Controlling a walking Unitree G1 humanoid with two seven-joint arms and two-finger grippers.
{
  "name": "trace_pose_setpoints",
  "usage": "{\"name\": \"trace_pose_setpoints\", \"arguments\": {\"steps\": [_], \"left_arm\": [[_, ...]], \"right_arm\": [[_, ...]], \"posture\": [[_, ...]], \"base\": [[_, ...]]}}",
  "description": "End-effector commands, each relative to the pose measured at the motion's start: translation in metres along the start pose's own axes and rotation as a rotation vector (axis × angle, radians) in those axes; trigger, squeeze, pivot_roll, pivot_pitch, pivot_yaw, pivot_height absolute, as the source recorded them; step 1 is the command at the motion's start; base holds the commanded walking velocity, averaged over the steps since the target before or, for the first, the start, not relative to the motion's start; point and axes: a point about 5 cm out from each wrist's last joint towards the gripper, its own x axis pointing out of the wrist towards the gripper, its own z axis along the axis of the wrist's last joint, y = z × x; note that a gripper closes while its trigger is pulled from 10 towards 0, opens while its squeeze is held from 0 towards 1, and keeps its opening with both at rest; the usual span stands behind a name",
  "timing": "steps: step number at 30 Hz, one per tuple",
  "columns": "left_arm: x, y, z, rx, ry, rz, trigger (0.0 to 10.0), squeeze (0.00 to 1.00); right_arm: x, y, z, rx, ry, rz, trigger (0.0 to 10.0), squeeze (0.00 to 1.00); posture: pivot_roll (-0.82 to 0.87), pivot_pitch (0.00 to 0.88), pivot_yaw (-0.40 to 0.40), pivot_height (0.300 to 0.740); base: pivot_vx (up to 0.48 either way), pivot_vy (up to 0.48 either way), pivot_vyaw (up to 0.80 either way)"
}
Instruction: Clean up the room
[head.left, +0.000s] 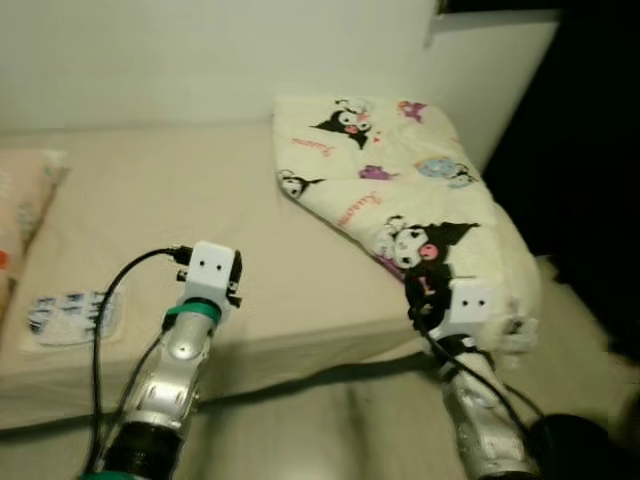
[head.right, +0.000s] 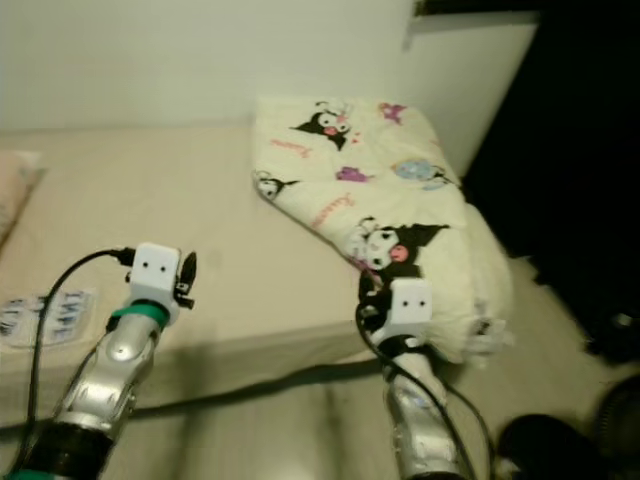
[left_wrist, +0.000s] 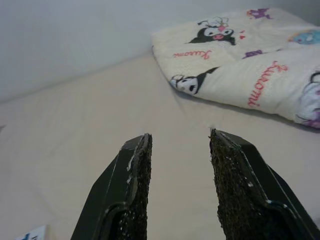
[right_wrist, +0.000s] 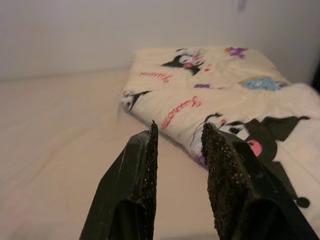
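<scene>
A folded cream blanket (head.left: 400, 190) with cartoon prints lies on the right side of a bed (head.left: 180, 190) covered in a beige sheet, its near end hanging over the bed's corner. My left gripper (left_wrist: 180, 135) hovers open over the front of the bare sheet, left of the blanket, with nothing between its fingers. At the blanket's near edge my right gripper (right_wrist: 179, 125) is open too, and its fingers (right_wrist: 145, 165) hold nothing.
A flat pack with blue print (head.left: 70, 315) lies on the sheet at the front left. A pillow (head.left: 25, 200) rests at the far left. A white wall runs behind the bed. Pale floor (head.left: 330, 420) lies in front, with a dark object (head.left: 580, 440) at the lower right.
</scene>
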Motion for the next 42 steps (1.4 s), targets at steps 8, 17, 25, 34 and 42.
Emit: {"name": "trace_pose_setpoints", "arguments": {"steps": [8, 17, 25, 34, 42], "left_arm": [[-0.0019, -0.0025, -0.0056, 0.005, 0.022, -0.007, 10.0, 0.0], [-0.0018, -0.0027, -0.0054, 0.004, 0.022, -0.007, 10.0, 0.0], [-0.0023, 0.0006, -0.0077, -0.063, 0.04, 0.026, 10.0, 0.0], [-0.0018, 0.0009, -0.0069, -0.052, 0.034, 0.027, 10.0, 0.0], [-0.0013, -0.0015, -0.0091, -0.076, 0.057, 0.02, 10.0, 0.0]], "right_arm": [[-0.0019, -0.0028, -0.0032, -0.007, 0.015, -0.003, 10.0, 0.0], [-0.0013, -0.0029, -0.003, -0.01, 0.015, 0.001, 10.0, 0.0], [-0.0009, -0.0033, -0.0028, -0.011, 0.015, 0.002, 10.0, 0.0], [-0.0016, -0.0029, -0.0031, -0.011, 0.015, 0.001, 10.0, 0.0], [-0.002, -0.003, -0.0029, -0.007, 0.013, -0.001, 10.0, 0.0]], "posture": [[-0.06, 0.044, 0.046, 0.74], [-0.05, 0.042, 0.044, 0.74], [-0.06, 0.041, 0.044, 0.74], [-0.06, 0.044, 0.045, 0.74], [-0.06, 0.048, 0.046, 0.74]], "base": [[0.0, -0.326, 0.0], [0.0, -0.32, 0.0], [0.0, -0.038, 0.0], [0.0, 0.422, 0.0], [0.0, 0.0, 0.0]]}}
